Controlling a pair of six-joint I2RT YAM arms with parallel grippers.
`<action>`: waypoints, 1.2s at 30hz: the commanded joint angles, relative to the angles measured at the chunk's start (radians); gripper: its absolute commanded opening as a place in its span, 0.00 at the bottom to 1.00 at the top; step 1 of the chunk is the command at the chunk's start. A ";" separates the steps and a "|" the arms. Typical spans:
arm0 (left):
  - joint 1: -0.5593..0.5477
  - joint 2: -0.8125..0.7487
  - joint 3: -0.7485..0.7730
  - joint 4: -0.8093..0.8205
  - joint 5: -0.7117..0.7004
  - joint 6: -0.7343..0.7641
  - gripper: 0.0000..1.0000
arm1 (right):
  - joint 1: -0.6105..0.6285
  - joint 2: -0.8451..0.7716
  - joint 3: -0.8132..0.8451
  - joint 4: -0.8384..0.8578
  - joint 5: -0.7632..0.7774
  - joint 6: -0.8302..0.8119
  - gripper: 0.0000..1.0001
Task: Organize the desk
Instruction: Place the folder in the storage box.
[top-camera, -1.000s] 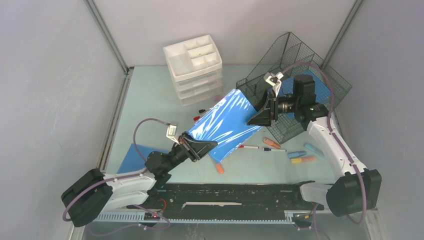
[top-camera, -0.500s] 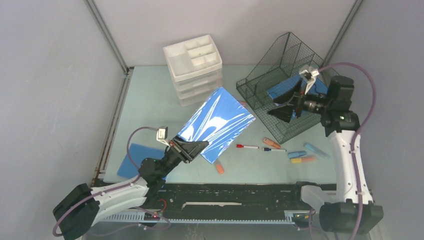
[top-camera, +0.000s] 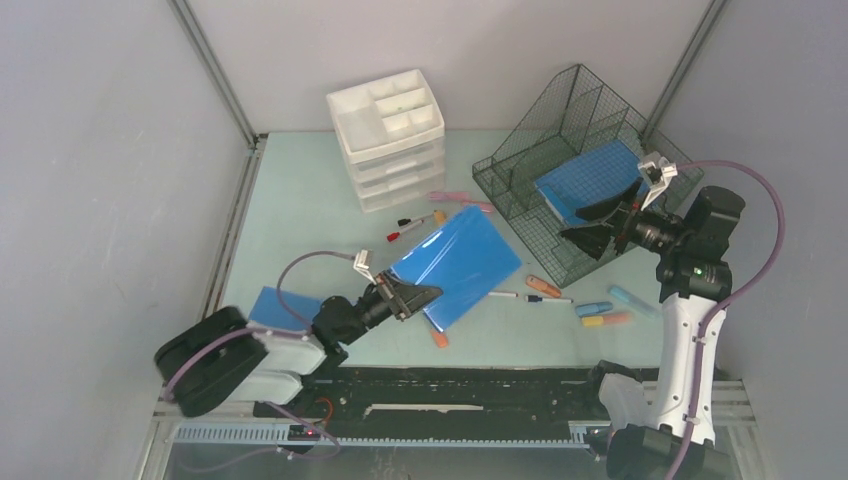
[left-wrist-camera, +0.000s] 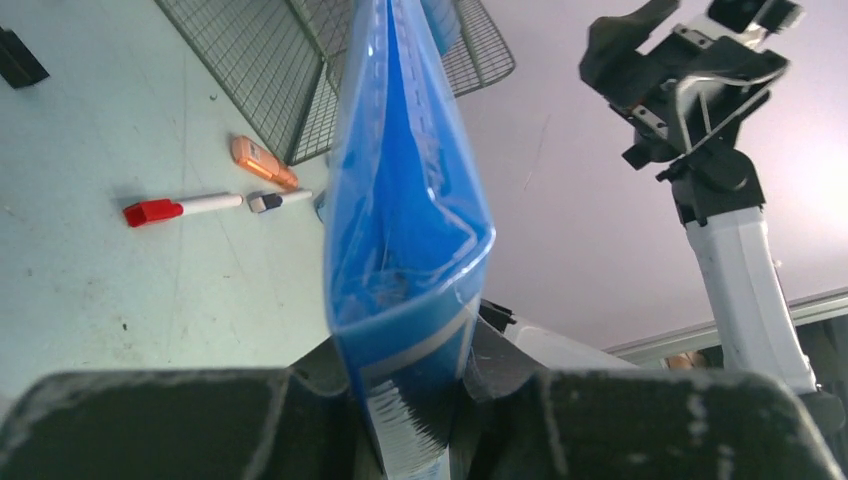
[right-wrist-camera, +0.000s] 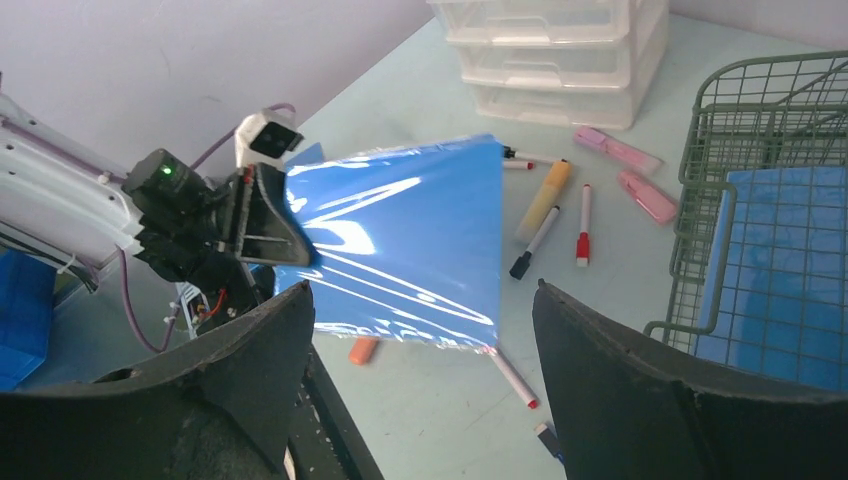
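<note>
Blue wrapped packet was clamped by the left pincer, left of the wire-mesh tray. The right pincer stood released at the tray's near edge. The mint tabletop lay beneath the tray.

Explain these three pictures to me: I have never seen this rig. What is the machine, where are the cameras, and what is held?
Two robot arms are bolted at the near edge of a pale green desk. One picture looks down from above; the other two come from a camera on each wrist. The left gripper is shut on the edge of a shiny blue folder. The right gripper is open and empty beside the wire tray, which holds another blue folder. A white drawer unit, markers and highlighters sit on the desk.
</note>
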 joint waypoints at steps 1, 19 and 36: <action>-0.003 0.207 0.123 0.231 0.070 -0.101 0.00 | -0.017 -0.012 -0.011 0.101 -0.013 0.060 0.87; -0.034 0.531 0.340 0.237 0.108 -0.222 0.00 | 0.006 -0.004 -0.020 0.101 -0.004 0.052 0.87; -0.033 0.657 0.445 0.237 0.126 -0.241 0.00 | 0.012 -0.010 -0.020 0.095 -0.004 0.044 0.87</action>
